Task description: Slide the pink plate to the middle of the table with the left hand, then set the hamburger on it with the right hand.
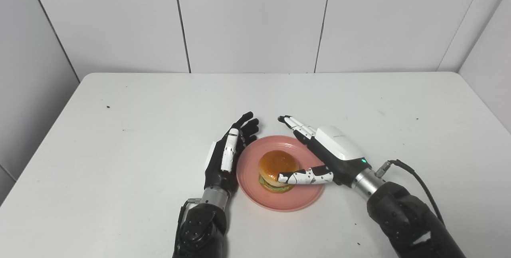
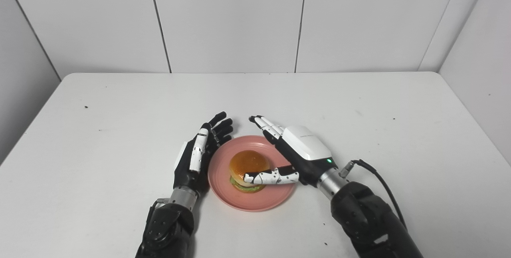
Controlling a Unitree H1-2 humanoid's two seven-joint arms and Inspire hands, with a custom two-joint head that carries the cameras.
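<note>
Bright, even, seemingly overhead light; soft shadows, sharp focus

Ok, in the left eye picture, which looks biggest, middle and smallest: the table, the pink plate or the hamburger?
Largest to smallest, as they look in the left eye view:
1. the table, filling most of the picture
2. the pink plate
3. the hamburger, sitting on the plate and well inside its rim

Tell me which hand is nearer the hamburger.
Right. The right hand has its thumb against the hamburger on the pink plate; the left hand is right at the plate's left rim.
</note>
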